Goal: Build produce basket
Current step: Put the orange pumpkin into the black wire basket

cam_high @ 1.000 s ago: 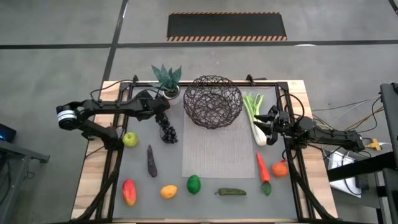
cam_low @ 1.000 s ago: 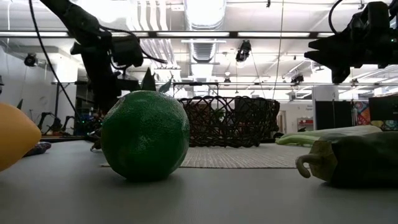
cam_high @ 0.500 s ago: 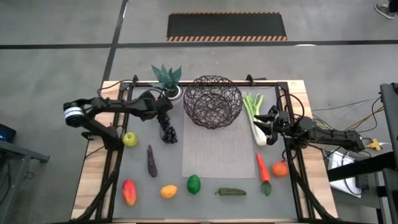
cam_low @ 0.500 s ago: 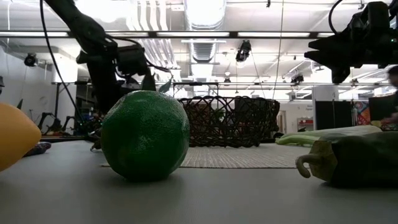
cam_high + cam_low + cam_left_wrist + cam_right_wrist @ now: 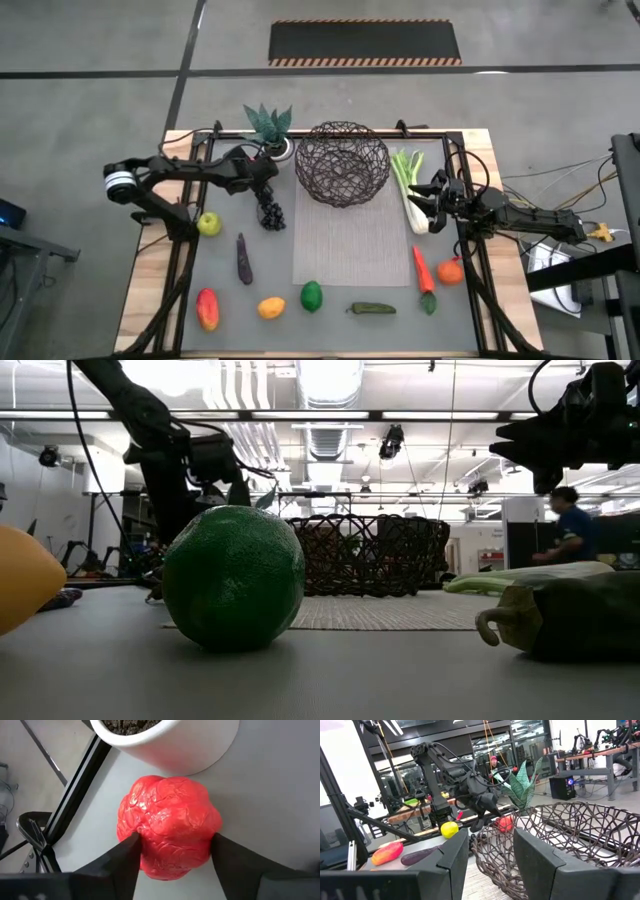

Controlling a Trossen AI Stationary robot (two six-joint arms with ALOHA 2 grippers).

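Gripping a red fruit (image 5: 167, 827) beside the white pot (image 5: 170, 742), our left gripper (image 5: 172, 855) holds it; right gripper (image 5: 490, 852) waits open near the basket (image 5: 342, 162).

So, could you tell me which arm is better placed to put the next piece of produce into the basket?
Left. The left gripper already has its fingers against both sides of the red fruit beside the white pot, close to the basket. The right gripper holds nothing.

White pot (image 5: 170, 742) crowds the red fruit (image 5: 167, 827) near the table's (image 5: 330, 330) far-left corner; mat (image 5: 350, 250) surface unobstructed.
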